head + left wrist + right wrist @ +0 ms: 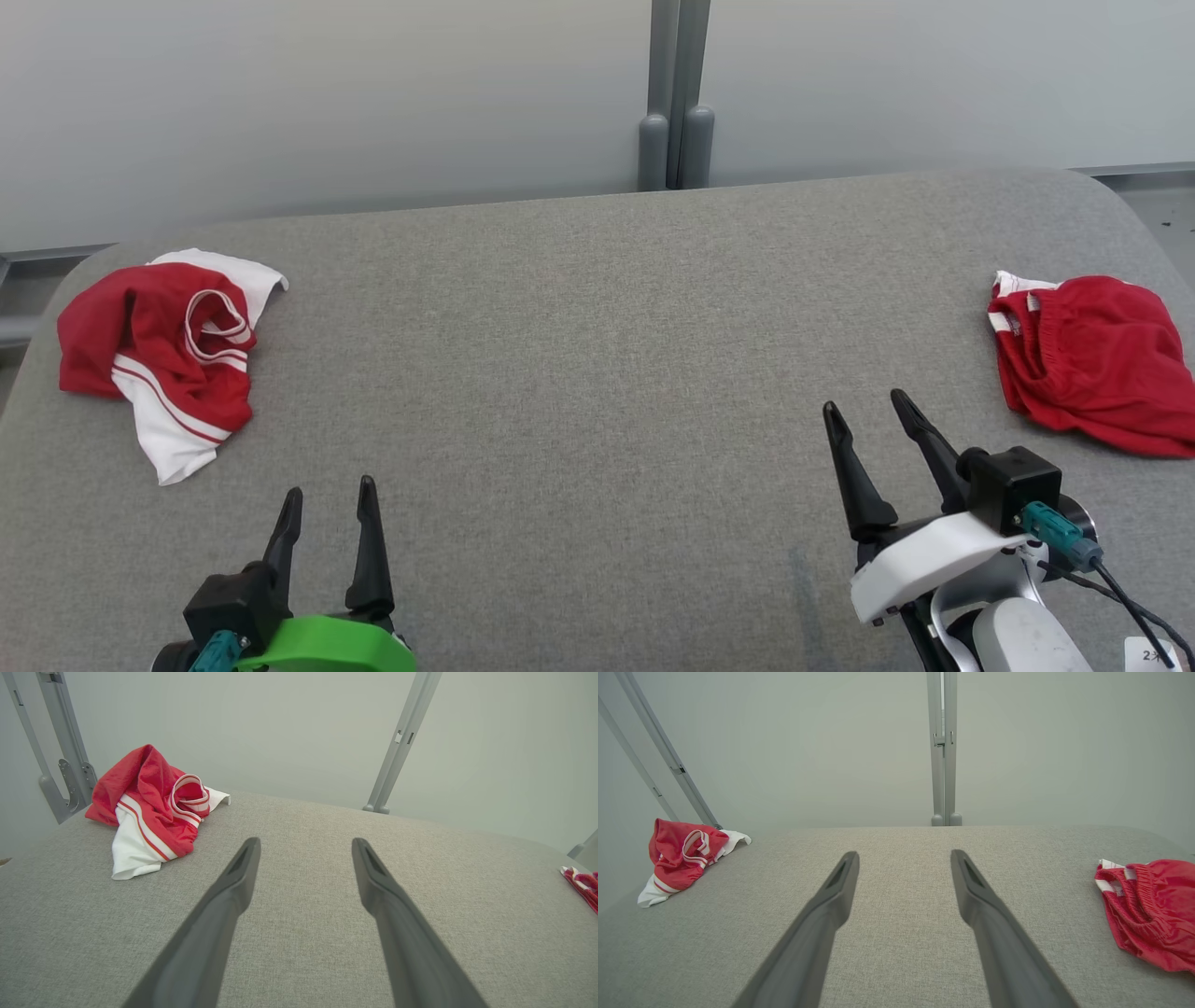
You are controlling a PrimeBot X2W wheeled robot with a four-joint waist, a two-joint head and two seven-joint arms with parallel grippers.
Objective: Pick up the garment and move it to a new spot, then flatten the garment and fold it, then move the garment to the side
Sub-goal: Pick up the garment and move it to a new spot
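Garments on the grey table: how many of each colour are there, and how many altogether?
Red garment with big white panels: 1
Almost all-red garment: 1
Total: 2

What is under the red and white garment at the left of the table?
The grey padded table runs under the red and white garment. Its crumpled folds cover that patch, so anything beneath is hidden.

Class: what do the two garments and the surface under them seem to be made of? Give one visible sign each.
Red-and-white garment: probably thin jersey, matt; crumples in soft folds. Red garment: light, perhaps synthetic cloth, slight sheen, gathered waistband. Table top: grey woven fabric, matt, visible weave.
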